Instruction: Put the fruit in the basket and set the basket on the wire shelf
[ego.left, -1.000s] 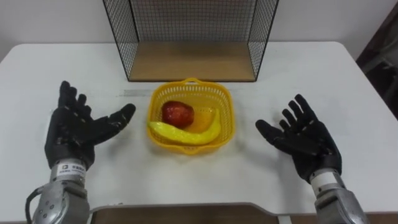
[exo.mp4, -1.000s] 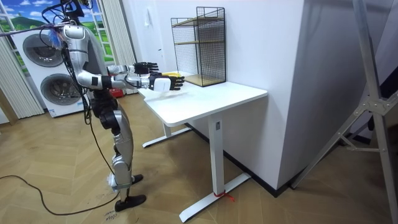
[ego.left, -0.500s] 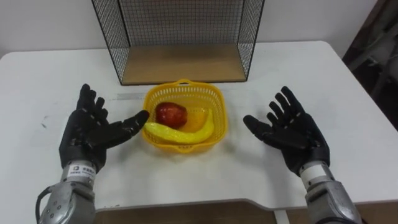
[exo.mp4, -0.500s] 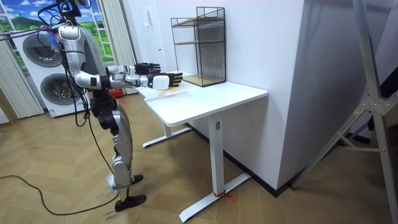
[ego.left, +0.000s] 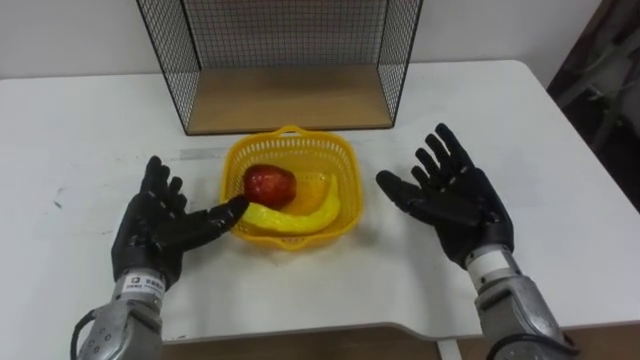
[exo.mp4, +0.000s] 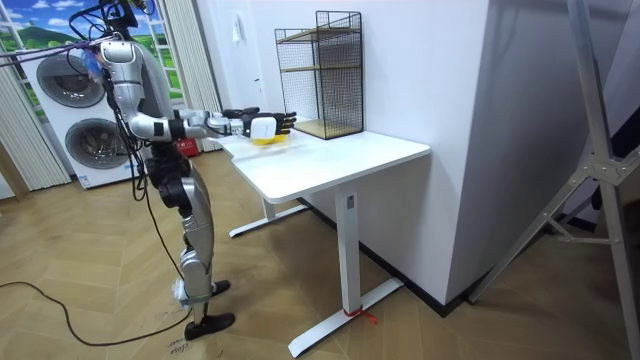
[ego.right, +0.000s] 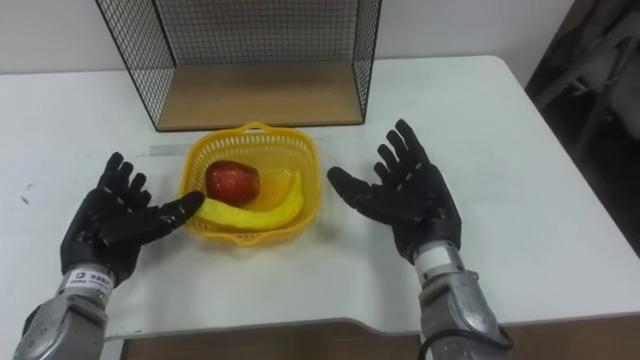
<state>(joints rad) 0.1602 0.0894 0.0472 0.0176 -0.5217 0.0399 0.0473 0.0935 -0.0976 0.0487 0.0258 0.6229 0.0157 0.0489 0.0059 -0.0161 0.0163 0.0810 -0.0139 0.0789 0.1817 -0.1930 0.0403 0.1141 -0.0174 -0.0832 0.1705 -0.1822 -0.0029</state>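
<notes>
— Basket (ego.left: 345, 165) and the hands: how do they stand?
— The left hand (ego.left: 160, 225), lower left of the left eye view, is spread flat and empty with its palm turned inward. Its thumb reaches the basket's left wall, touching or just short of it; I cannot tell which. The right hand (ego.left: 450, 200), right of centre, is also spread and holds nothing. Its palm faces the basket's right wall, near it but apart.
— What has just changed?
— Over the last second both hands have drawn in on the basket from either side, so both gaps are narrower. The whole picture has shifted too, which is the head moving. The basket itself has stayed put on the white surface (ego.left: 80, 120).
— What does that mean for the task?
— The fruit step looks done. I judge this to be the approach for a two-handed lift, and neither hand has a hold yet.
— What is in the basket?
— A red apple (ego.left: 268, 184) sits in its upper left. A yellow banana (ego.left: 300, 215) curves along the near side, its left end up by the thumb.
— And the wire shelf (ego.left: 400, 50)?
— It is top centre, just behind the basket. Its front is open and its wooden floor (ego.left: 290, 98) is bare.
</notes>
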